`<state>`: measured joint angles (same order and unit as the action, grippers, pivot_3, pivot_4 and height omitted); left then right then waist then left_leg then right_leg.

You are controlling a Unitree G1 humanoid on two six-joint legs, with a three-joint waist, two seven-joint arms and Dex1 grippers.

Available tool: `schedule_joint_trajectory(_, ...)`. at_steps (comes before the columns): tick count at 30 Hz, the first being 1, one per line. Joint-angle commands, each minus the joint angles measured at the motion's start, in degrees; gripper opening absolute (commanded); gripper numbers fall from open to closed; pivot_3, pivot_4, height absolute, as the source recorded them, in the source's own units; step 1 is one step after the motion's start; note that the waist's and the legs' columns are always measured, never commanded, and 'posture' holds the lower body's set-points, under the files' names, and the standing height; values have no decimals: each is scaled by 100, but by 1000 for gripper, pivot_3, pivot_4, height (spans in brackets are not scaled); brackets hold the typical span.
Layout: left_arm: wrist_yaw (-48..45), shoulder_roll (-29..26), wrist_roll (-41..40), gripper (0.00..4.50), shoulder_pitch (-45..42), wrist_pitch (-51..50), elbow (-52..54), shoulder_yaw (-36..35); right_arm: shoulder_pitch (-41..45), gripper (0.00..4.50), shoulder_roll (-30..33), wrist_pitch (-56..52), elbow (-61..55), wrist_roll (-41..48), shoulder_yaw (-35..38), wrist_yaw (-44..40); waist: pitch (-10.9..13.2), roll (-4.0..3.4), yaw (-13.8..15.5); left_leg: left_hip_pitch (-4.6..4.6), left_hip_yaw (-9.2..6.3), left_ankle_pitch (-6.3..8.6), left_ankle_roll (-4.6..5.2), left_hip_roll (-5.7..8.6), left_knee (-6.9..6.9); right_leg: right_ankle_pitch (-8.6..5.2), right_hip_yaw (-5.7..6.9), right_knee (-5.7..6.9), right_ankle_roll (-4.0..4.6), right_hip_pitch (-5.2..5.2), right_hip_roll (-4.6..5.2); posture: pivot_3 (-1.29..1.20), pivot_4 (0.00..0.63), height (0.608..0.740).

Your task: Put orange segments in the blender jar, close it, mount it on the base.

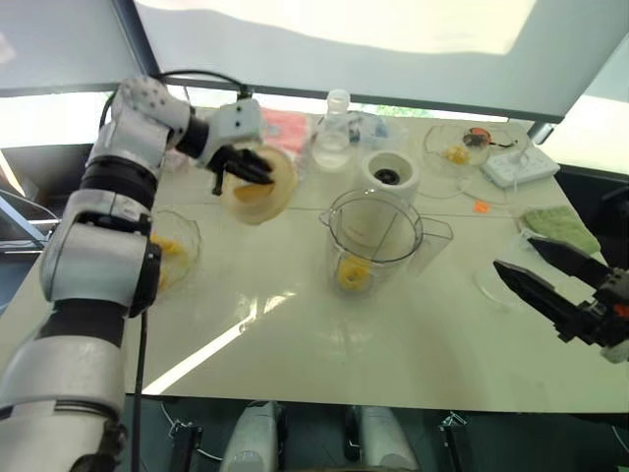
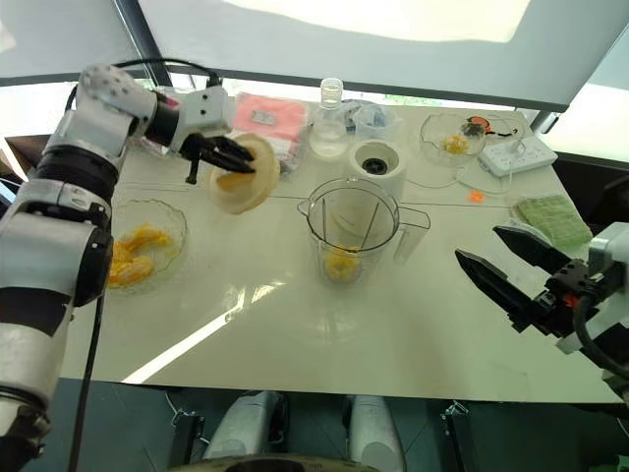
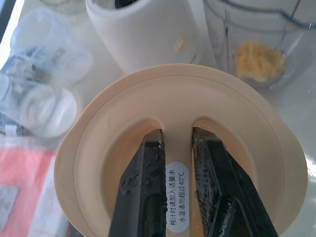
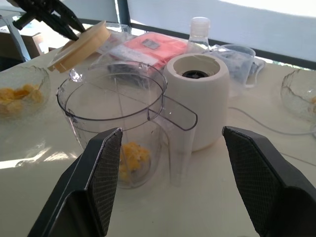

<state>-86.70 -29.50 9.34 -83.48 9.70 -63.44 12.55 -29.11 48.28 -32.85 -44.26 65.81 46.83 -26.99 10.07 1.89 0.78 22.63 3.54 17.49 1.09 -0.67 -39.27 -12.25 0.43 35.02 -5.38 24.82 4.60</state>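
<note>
Now up in the air, left gripper (image 2: 224,154) pinched shut on the lid (image 2: 243,177) by its little handle, right gripper (image 2: 511,265) wide apart near the blender jar (image 2: 351,228) with orange segments (image 2: 341,264) inside, beside the base (image 2: 377,165): might slip, tip, or bump the rim.

My left arm, down the left side of the frame, is built of glossy white shells split by black joint bands, with a thin black cable looping over its upper end and another hanging along its lower part. My left gripper (image 1: 248,165) has two black fingers. My right gripper (image 2: 509,267), at the lower right, has long pointed black fingers with cross-hatched inner pads (image 4: 105,175).
</note>
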Motion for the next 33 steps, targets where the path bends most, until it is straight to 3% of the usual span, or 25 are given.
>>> schedule_joint_trajectory(1, -122, 243, -382, 211, -748, -213, 80, -307, -115, 3408, -29, -122, -76, -225, -40, -57, 3, 4, 0, 0, -1, 0, 0, -1, 0, 0, 0, 3, 0, 0, -2, 0, 150, 740)
schedule_joint_trajectory(5, -401, 633, -716, 211, -1317, -666, -4, -468, -273, 3408, 87, -362, -228, -620, -335, -84, 4, 6, 3, 8, -11, 0, 0, 0, -7, -1, 7, 1, -2, 1, -5, 0, 150, 740)
schedule_joint_trajectory(10, -580, 901, -1005, 211, -1727, -858, -83, -155, -61, 3408, -11, -453, -310, -733, -617, 55, -1, -9, -24, -5, -4, 2, 5, 0, -6, -7, 0, 6, -5, 0, -6, 0, 150, 740)
schedule_joint_trajectory(15, -580, 1108, -1492, 211, -1760, -1354, 141, 614, 212, 3408, -80, -529, -343, -785, -950, 222, 0, -9, -7, -6, -16, 2, 4, -2, -7, -6, 1, 11, 0, -1, -16, 0, 150, 740)
schedule_joint_trajectory(23, -580, 1641, -1636, 211, -1509, -1856, 343, 1533, 528, 3408, -14, -655, -174, -894, -1186, 159, 0, -8, 0, 9, -15, 2, 5, 3, -7, -8, 0, 1, -5, 3, -10, 0, 150, 740)
schedule_joint_trajectory(33, -580, 1675, -2077, 211, -1271, -1712, 889, 3145, 626, 3408, -172, -700, -219, -1114, -1424, 165, -1, -10, 0, 4, -20, 2, 6, 1, -7, -10, 0, 6, -3, 2, -10, 0, 150, 740)
